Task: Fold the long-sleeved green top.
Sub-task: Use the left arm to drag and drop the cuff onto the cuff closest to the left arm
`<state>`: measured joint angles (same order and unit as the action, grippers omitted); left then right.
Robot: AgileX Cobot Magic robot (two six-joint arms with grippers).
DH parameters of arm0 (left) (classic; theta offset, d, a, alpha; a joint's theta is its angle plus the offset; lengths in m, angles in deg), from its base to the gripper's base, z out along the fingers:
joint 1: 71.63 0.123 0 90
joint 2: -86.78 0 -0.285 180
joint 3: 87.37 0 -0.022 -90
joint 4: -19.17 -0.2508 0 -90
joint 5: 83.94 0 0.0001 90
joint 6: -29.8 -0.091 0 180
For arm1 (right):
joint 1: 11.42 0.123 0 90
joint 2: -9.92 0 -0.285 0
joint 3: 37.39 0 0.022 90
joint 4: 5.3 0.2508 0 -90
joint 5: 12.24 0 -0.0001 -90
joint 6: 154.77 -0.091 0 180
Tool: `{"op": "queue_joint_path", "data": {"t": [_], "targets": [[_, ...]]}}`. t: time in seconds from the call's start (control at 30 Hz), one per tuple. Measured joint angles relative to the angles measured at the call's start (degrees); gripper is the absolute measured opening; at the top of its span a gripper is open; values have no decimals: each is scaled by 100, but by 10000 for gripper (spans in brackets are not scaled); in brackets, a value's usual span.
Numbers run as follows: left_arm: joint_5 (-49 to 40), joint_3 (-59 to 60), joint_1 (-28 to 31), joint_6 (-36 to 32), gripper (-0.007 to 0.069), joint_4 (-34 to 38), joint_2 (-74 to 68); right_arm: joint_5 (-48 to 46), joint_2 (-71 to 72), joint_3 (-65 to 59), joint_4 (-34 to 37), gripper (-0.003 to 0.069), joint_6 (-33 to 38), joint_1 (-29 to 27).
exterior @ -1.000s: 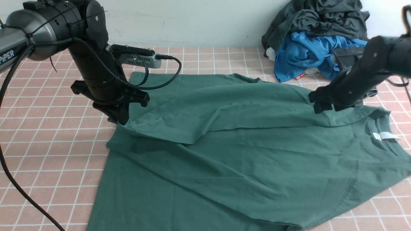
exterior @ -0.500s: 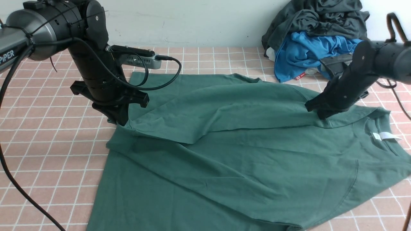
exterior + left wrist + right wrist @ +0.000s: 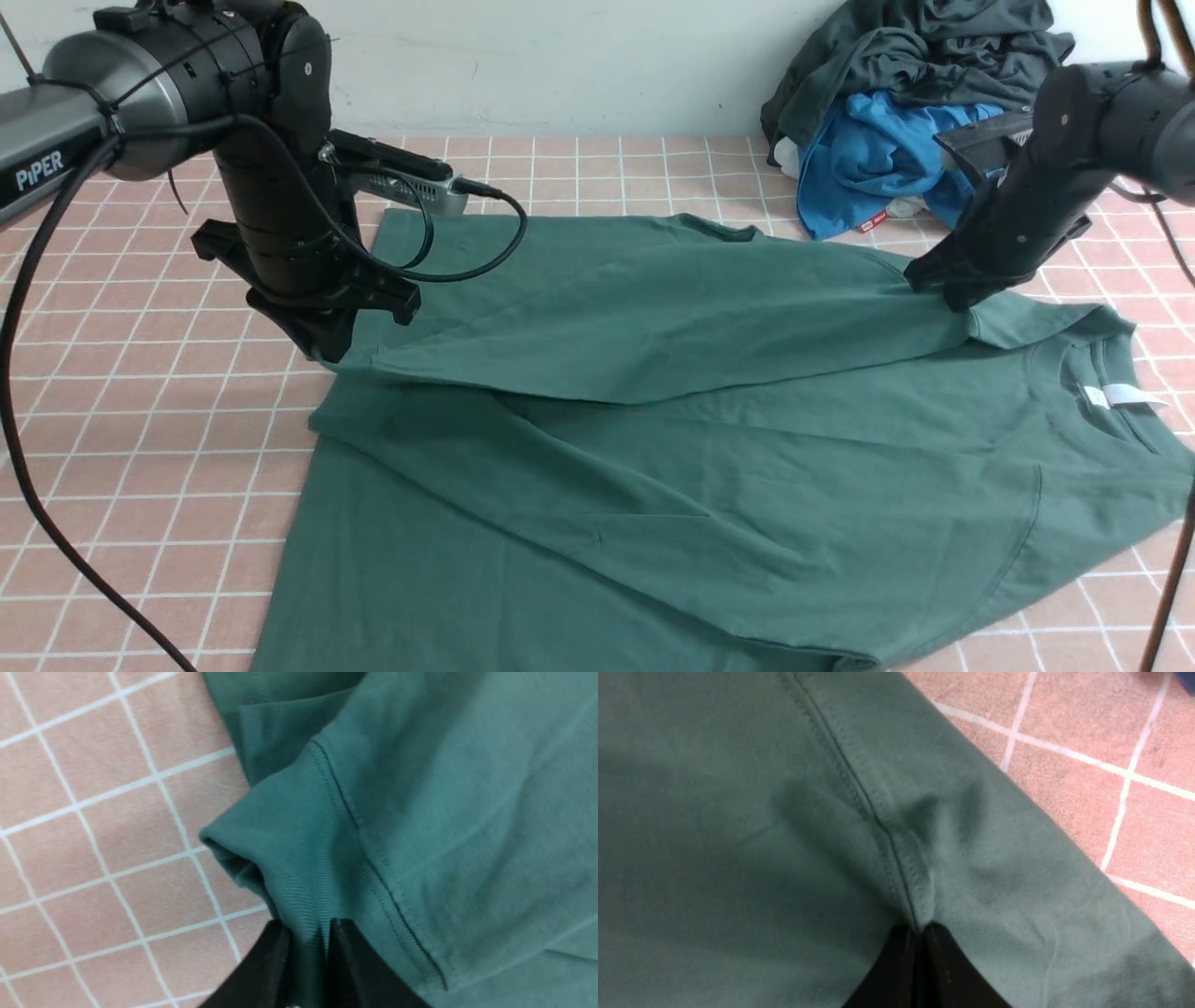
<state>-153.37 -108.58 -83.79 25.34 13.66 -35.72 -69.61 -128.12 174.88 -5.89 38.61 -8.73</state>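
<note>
The green long-sleeved top (image 3: 709, 448) lies spread across the tiled table, its neck with a white label (image 3: 1116, 397) at the right. A sleeve is folded across its far half. My left gripper (image 3: 329, 359) is at the sleeve's left end, and in the left wrist view its jaws (image 3: 308, 926) pinch the ribbed cuff (image 3: 299, 849). My right gripper (image 3: 957, 306) is at the shoulder near the neck. In the right wrist view it (image 3: 919, 927) is shut on the fabric at a stitched seam (image 3: 859, 793). The sleeve hangs taut between the two grippers, slightly raised.
A dark charcoal garment (image 3: 934, 47) and a bright blue one (image 3: 868, 159) are piled at the back right against the wall. Pink tiled tabletop (image 3: 121, 420) shows to the left of the top. A black cable (image 3: 37, 523) trails from the left arm.
My right gripper came down on the shoulder, shut on it, then rose and drew back. The left gripper moved slightly leftward with the cuff. The folded sleeve is now stretched flatter.
</note>
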Motion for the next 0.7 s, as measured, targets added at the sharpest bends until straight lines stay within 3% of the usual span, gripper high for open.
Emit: {"op": "queue_joint_path", "data": {"t": [0.4, 0.5, 0.7], "targets": [[11, 966, 0, -1, 146, -4, 44, -590, 62, 0, 428, 0, 834, -51], [6, 1054, 0, -1, 213, -4, 51, -590, 62, 0, 459, 18, 868, -51], [18, 1059, 0, 292, 421, -440, 595, -600, 387, 0, 302, 175, 338, -51]]}}
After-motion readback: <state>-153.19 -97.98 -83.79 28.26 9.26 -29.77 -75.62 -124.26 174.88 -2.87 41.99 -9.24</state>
